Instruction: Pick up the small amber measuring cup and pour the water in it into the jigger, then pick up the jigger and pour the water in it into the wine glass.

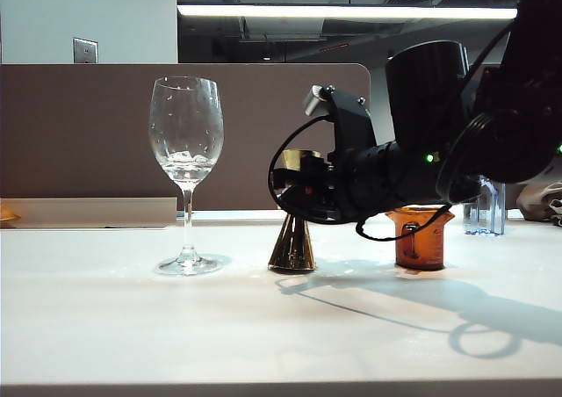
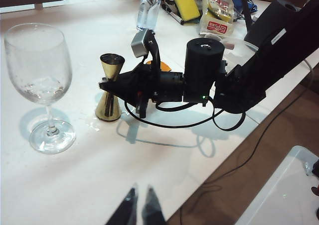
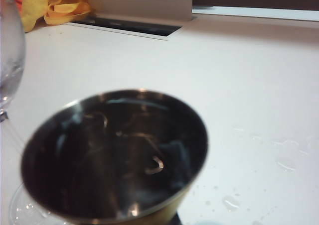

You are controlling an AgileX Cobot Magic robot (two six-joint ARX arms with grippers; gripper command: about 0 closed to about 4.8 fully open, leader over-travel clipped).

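Jigger (image 3: pixel 114 155), right gripper (image 2: pixel 107 83); left gripper (image 2: pixel 140 205) apart

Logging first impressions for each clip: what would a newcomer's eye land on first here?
The right arm, whose right gripper reaches in level at the gold jigger mid-table, at its narrow waist. Left of it stands the tall wine glass, holding a little water; the small amber measuring cup sits behind the arm. The left gripper hangs back, apart from everything.
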